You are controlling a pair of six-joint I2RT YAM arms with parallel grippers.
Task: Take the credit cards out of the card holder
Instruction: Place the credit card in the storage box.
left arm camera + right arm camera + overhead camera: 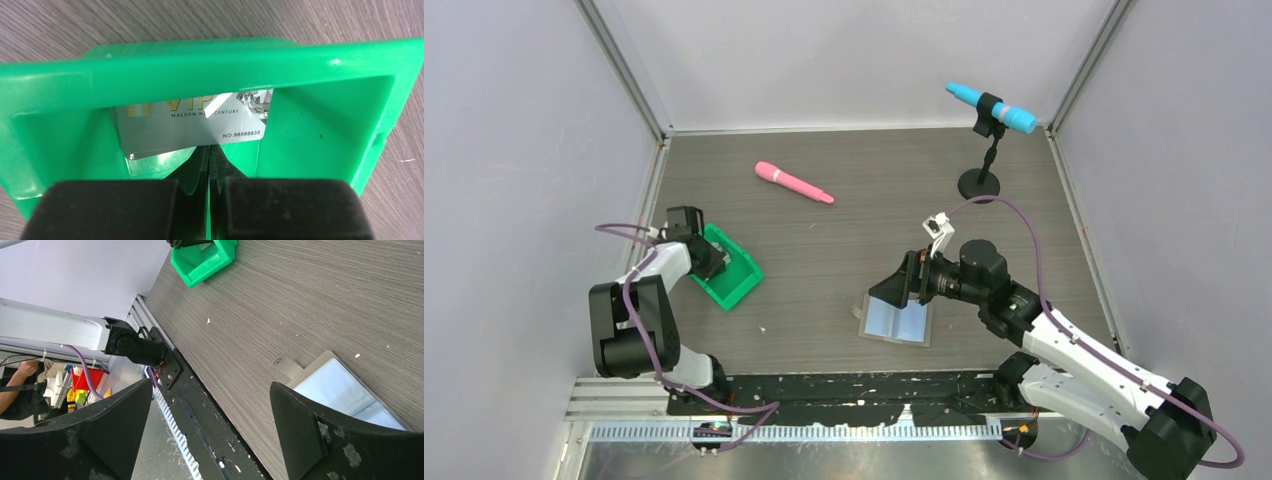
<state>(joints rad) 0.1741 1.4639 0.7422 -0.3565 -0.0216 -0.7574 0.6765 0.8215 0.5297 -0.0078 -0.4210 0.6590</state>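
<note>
The grey card holder lies open on the table, its pale blue pockets up; it also shows in the right wrist view. My right gripper hovers over its left part, jaws wide open and empty. My left gripper points down into the green tray. In the left wrist view its jaws are shut, tips at the near edge of a silver credit card that lies face up in the tray. The corner of a second card shows under it.
A pink microphone lies at the back of the table. A blue microphone sits on a black stand at the back right. Grey walls close in the left, right and back. The green tray shows far off in the right wrist view.
</note>
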